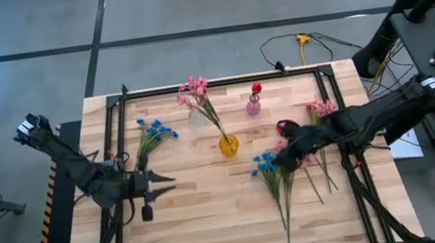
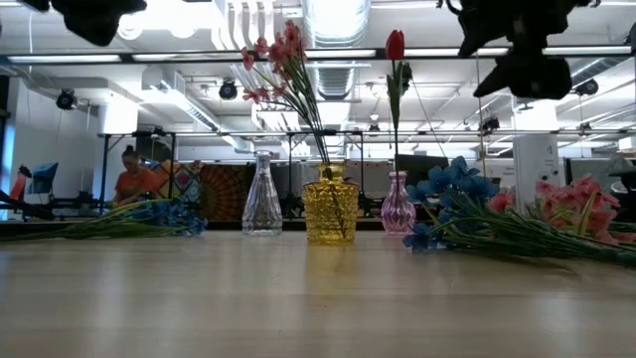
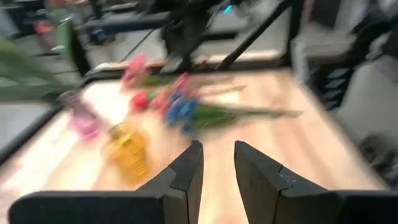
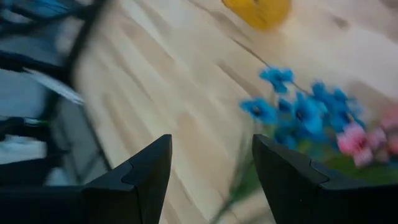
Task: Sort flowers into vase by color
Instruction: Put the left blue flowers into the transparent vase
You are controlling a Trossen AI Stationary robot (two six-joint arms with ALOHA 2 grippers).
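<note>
My right gripper (image 1: 279,166), jaws apart and empty, hangs right of centre in the high view, just above the blue flowers (image 1: 266,164). Their stems run toward the frame's bottom. My left gripper (image 1: 163,185), jaws slightly parted and empty, waits left of centre.

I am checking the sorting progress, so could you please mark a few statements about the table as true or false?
1. The yellow vase holds pink flowers. True.
2. The clear vase holds blue flowers. False: it is empty; blue flowers lie on the table beside it.
3. The pink vase holds a red flower. True.
4. The right gripper has its fingers shut. False: they are open, above the loose flowers.
</note>
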